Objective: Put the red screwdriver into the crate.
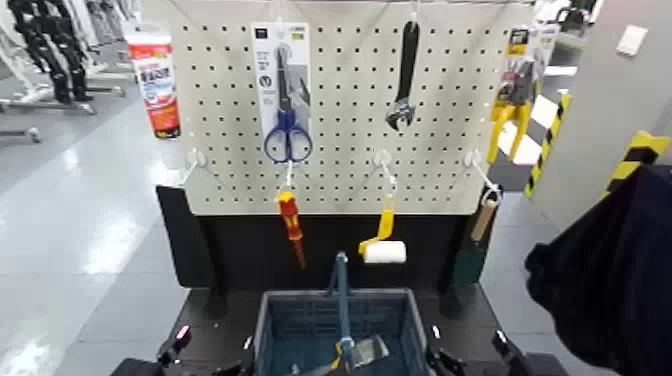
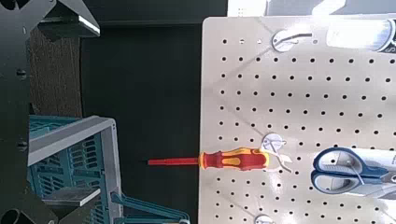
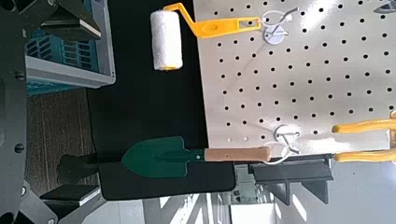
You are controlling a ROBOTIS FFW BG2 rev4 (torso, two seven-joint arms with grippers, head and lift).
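Observation:
The red screwdriver [image 1: 291, 226] hangs shaft down from a hook on the white pegboard [image 1: 340, 110], below the blue scissors [image 1: 288, 130]. It also shows in the left wrist view [image 2: 220, 161]. The blue-grey crate [image 1: 278, 330] with its blue centre handle [image 1: 341, 295] stands below and in front of the board, and shows in the left wrist view [image 2: 65, 159]. My left gripper [image 1: 212, 350] [image 2: 75, 112] is low beside the crate's left side, open and empty. My right gripper [image 1: 468, 358] [image 3: 70, 107] is low beside its right side, open and empty.
A yellow-handled white paint roller [image 1: 383, 248], a green trowel [image 1: 472, 245] [image 3: 168, 155], a wrench [image 1: 404, 80], yellow pliers [image 1: 515, 95] and a tube [image 1: 156, 80] hang on the board. A metal tool [image 1: 362, 352] lies in the crate. A dark fabric mass [image 1: 610, 280] fills the right side.

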